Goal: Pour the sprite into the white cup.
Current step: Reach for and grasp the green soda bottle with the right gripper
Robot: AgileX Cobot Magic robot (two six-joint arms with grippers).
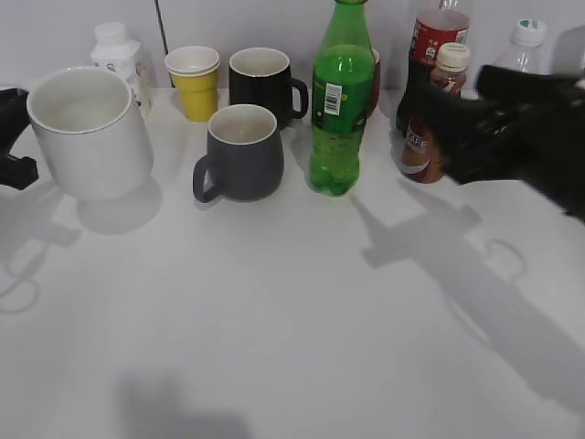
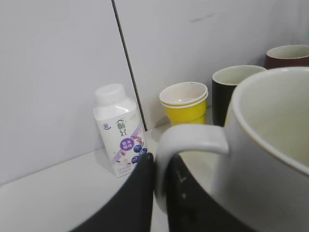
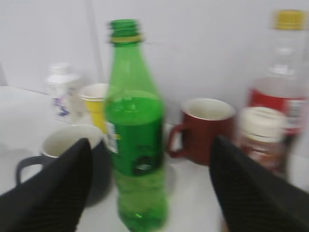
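Note:
The sprite (image 1: 339,101) is a tall green bottle with no cap, standing upright at the middle back of the table. In the right wrist view the sprite (image 3: 137,140) stands centred between the fingers of my right gripper (image 3: 150,145), which is open and not touching it. In the exterior view my right gripper (image 1: 452,133) is to the right of the bottle. The white cup (image 1: 87,137) is held up off the table at the far left. My left gripper (image 2: 161,179) is shut on the handle of the white cup (image 2: 270,145); it shows at the left edge of the exterior view (image 1: 14,137).
A dark grey mug (image 1: 239,151) stands just left of the sprite. Behind are a black mug (image 1: 263,82), a yellow cup (image 1: 195,82) and a white milk bottle (image 1: 119,55). A red mug (image 3: 205,128), a cola bottle (image 1: 437,46) and a brown drink bottle (image 1: 439,110) stand to the right.

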